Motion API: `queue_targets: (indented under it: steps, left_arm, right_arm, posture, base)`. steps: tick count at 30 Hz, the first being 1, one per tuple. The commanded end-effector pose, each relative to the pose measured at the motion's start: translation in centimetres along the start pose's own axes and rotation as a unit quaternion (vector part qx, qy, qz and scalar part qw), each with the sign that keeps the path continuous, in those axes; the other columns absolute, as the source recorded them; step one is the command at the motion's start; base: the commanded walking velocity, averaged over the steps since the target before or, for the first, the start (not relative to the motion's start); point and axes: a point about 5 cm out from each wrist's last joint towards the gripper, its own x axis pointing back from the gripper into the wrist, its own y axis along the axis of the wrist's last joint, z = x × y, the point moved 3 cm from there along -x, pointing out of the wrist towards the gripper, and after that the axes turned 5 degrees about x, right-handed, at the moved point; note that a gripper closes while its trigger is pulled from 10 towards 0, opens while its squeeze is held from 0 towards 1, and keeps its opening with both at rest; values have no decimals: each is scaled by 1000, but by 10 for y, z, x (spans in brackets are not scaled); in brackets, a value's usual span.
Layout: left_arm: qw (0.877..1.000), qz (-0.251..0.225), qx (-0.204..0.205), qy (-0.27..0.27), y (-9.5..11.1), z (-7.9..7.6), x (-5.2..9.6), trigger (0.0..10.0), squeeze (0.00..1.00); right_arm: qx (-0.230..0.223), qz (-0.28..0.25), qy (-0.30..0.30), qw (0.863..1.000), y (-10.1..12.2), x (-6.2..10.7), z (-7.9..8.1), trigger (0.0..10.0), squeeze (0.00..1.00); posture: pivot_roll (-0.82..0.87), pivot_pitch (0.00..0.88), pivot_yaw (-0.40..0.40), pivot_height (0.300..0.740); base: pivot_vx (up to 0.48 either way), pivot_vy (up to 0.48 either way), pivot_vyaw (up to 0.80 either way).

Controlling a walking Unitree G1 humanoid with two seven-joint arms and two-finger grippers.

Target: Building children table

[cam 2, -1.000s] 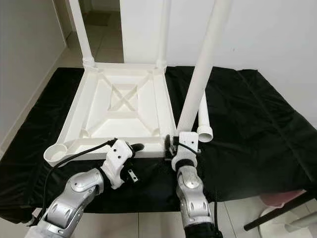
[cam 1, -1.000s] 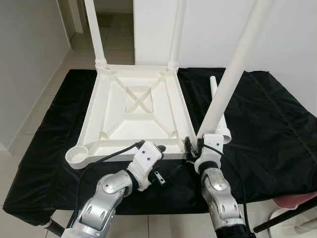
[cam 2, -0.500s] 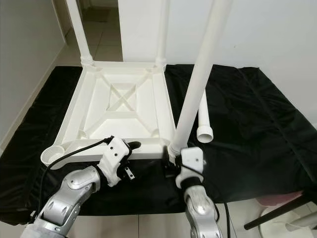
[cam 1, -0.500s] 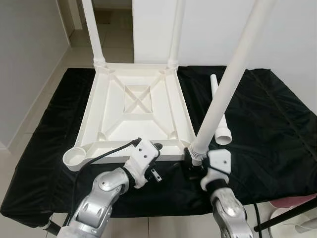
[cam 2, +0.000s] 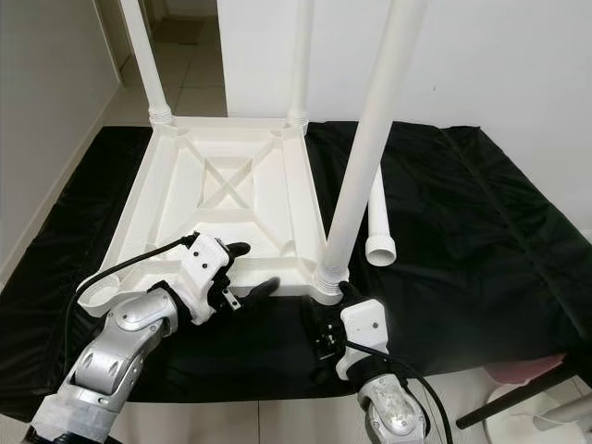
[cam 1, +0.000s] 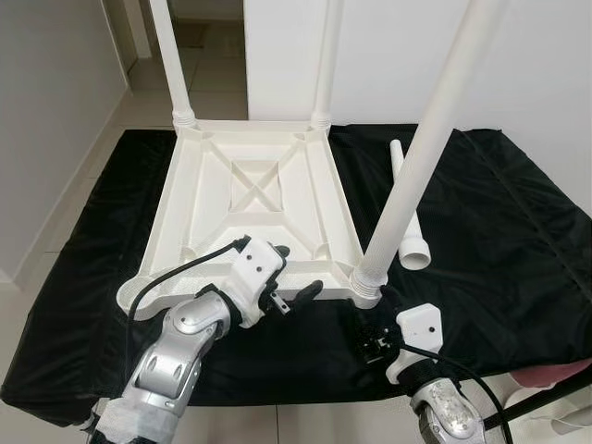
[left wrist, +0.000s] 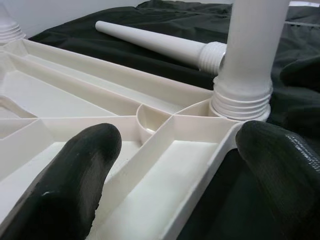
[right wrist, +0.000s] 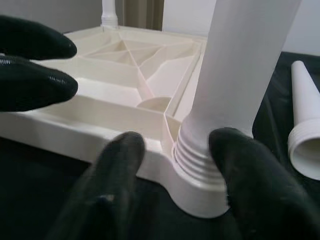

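1. White plastic upside-down tabletop (cam 1: 250, 199) sits on the black cloth (cam 1: 499, 240).
2. Left gripper (cam 1: 289, 278) is spread wide, straddling its near edge.
3. Right gripper (right wrist: 172, 165) hangs open around the near-right white screwed-in leg (cam 1: 421, 157).
4. Loose white tube leg (cam 1: 408, 217) lies beside it.

Table (cam 1: 250, 199) inverted; spare leg (cam 1: 407, 208) beside.

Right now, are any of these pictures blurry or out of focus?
Left wrist view: the fingers up close are soft, the spare leg behind is sharper. Right wrist view: near fingers blurred, the table leg fairly clear. Both eye views: sharp, evenly lit.
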Motion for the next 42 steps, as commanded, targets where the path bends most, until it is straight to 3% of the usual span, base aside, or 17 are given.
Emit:
queue_targets:
  steps: [1, 2, 3, 4, 5, 6, 7, 8, 9, 13, 19, 20, 21, 30, 31, 40, 42]
  left_arm:
    - [1000, -2, -1, 25, 0, 6, 0, 10000, 0]
    - [1000, -2, -1, 25, 0, 6, 0, 10000, 0]
    - [999, 2, -10, 42, -1, 11, -1, 10000, 0]
    - [999, 2, -10, 42, -1, 11, -1, 10000, 0]
    - [998, 11, -24, 64, -4, 18, -2, 10000, 0]
    - [998, 11, -24, 64, -4, 18, -2, 10000, 0]
    - [996, 18, -31, 81, -6, 23, -3, 10000, 0]
    - [996, 18, -31, 81, -6, 23, -3, 10000, 0]
    - [991, 37, -41, 118, -12, 34, -4, 10000, 0]
    - [989, 44, -45, 134, -14, 39, -4, 10000, 0]
    - [966, 110, -63, 227, -30, 63, -6, 10000, 0]
    - [966, 110, -63, 227, -30, 63, -6, 10000, 0]
    - [958, 124, -48, 253, -34, 70, -6, 10000, 0]
    - [944, 144, -29, 296, -38, 82, -7, 10000, 0]
    - [938, 158, -33, 308, -40, 84, -10, 10000, 0]
    - [922, 190, -21, 336, -44, 93, -16, 10000, 0]
    - [912, 202, -8, 357, -42, 100, -18, 10000, 0]
  right_arm:
    - [1, -5, 5, 1000, 2, 0, -2, 0, 0]
    - [1, -5, 5, 1000, 2, 0, -2, 0, 0]
    - [-5, -7, 21, 1000, 3, -2, 1, 3333, 0]
    - [-5, -7, 21, 1000, 3, -2, 1, 3333, 0]
    - [-14, -7, 35, 999, 3, -4, 4, 8353, 0]
    - [-14, -7, 35, 999, 3, -4, 4, 8353, 0]
    - [-19, -8, 49, 999, 4, -6, 6, 10000, 0]
    - [-19, -8, 49, 999, 4, -6, 6, 10000, 0]
    - [-28, -10, 61, 998, 6, -12, 8, 10000, 0]
    - [-29, -12, 62, 998, 6, -15, 8, 10000, 0]
    - [-34, -14, 49, 998, 6, -24, 1, 10000, 0]
    - [-34, -14, 49, 998, 6, -24, 1, 10000, 0]
    - [-34, -10, 44, 998, 4, -24, -2, 10000, 0]
    - [-35, 0, 45, 998, -1, -21, -3, 10000, 0]
    - [-44, 1, 64, 997, -1, -19, 5, 10000, 0]
    - [-45, 2, 83, 996, -1, -17, 14, 10000, 0]
    - [-43, 1, 90, 995, -1, -17, 17, 10000, 0]
  posture:
    - [-34, 15, -6, 740]
    - [-34, 15, -6, 740]
    - [-36, 11, 0, 740]
    - [-36, 11, 0, 740]
    - [-38, 13, 1, 740]
    - [-38, 13, 1, 740]
    - [-38, 13, 1, 740]
    - [-38, 13, 1, 740]
    - [-39, 14, 1, 740]
    - [-39, 14, 1, 740]
    - [-34, 20, 0, 740]
    - [-34, 20, 0, 740]
    - [-35, 22, 1, 740]
    - [-44, 23, 9, 740]
    - [-50, 22, 16, 740]
    - [-59, 22, 29, 740]
    - [-61, 23, 31, 740]
  base:
    - [0, 0, 0]
    - [0, 0, 0]
    - [0, 0, 0]
    - [0, 0, 0]
    - [0, 0, 0]
    - [0, 0, 0]
    - [0, 0, 0]
    - [0, 0, 0]
    - [0, 0, 0]
    - [0, 0, 0]
    - [0, 0, 0]
    - [0, 0, 0]
    - [0, 0, 0]
    - [0, 0, 0]
    - [0, 0, 0]
    - [0, 0, 0]
    - [0, 0, 0]
